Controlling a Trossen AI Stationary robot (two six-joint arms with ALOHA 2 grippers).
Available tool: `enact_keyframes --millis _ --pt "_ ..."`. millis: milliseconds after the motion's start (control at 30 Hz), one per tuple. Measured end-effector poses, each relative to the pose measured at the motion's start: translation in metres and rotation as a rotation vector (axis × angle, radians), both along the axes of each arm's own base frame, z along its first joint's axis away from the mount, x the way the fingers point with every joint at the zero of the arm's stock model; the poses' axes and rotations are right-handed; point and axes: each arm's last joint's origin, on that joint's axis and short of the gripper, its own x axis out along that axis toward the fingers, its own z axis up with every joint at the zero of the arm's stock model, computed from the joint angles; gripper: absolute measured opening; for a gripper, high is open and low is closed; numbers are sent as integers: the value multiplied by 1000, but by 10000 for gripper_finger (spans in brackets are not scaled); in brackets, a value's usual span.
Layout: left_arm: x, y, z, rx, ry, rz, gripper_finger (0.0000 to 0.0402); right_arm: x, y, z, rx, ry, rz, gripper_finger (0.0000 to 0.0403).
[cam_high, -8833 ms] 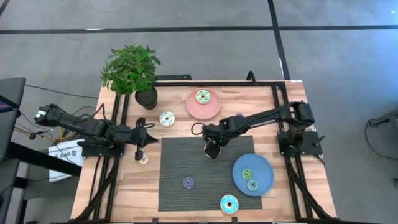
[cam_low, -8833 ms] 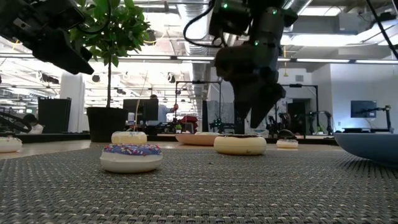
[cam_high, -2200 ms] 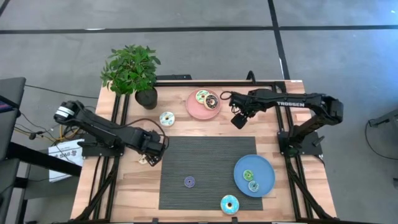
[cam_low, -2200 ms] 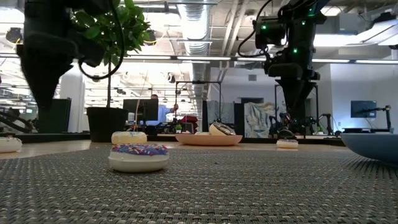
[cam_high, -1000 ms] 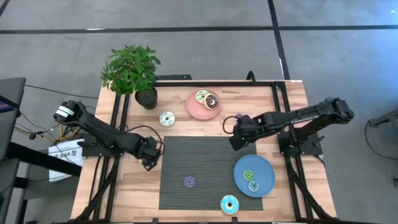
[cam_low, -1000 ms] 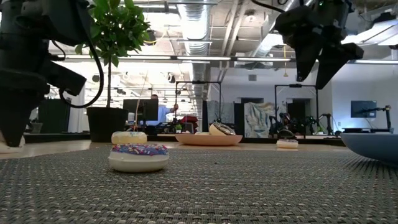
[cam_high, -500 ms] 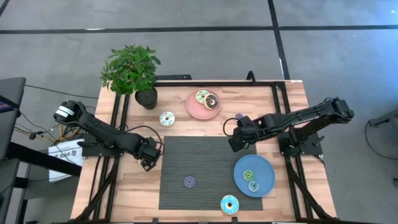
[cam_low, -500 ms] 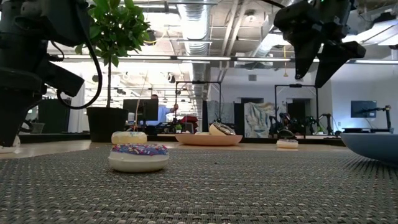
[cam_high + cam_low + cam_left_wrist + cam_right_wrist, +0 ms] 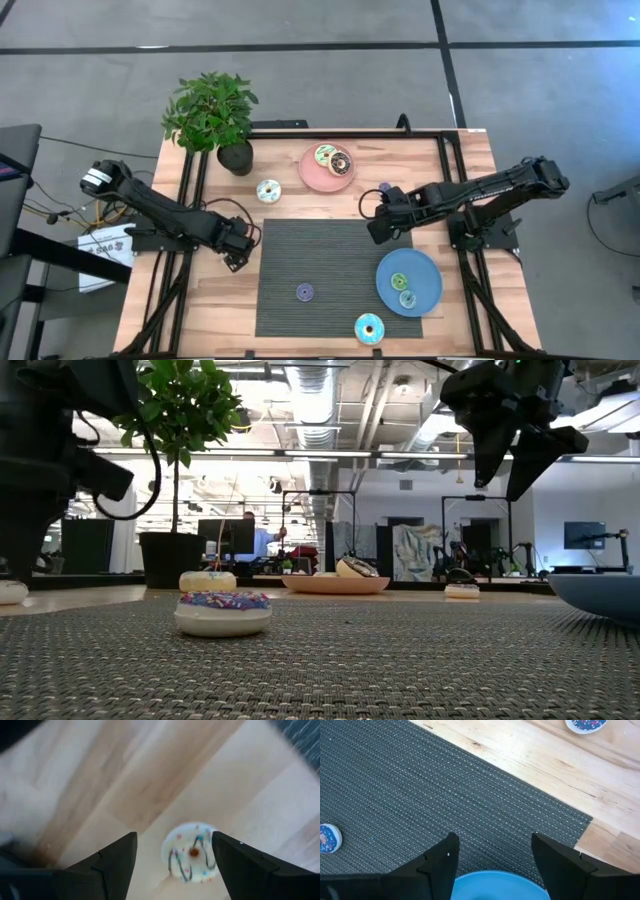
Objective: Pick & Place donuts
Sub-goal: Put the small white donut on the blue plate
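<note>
Both arms extended inward over the table, fingers spread, nothing held

The left arm reaches low from the table's left edge; the left gripper sits at the left border of the dark mat, pointing down at a small white donut on bare wood, which lies between its parted fingers; contact cannot be confirmed. The right arm stretches from its base toward the centre; the right gripper hangs raised above the mat's upper right corner, fingers apart and empty. Two donuts lie on the pink plate, two on the blue plate, a purple donut on the mat, a cyan donut at the near edge, a white donut with blue-green stripes beside the potted plant
</note>
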Motion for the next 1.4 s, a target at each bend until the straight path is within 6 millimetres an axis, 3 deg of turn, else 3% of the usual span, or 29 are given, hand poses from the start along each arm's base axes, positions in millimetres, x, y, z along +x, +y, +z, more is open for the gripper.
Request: enact_keyframes --millis 567,967,1400 --pt "7 16 2 31 -58 51 256 0 0 0 0 0 1 240" --pt "13 22 3 -8 -81 23 359 0 0 0 0 1 1 240" --pt "8 17 2 -92 -21 158 371 0 0 0 2 1 1 240"
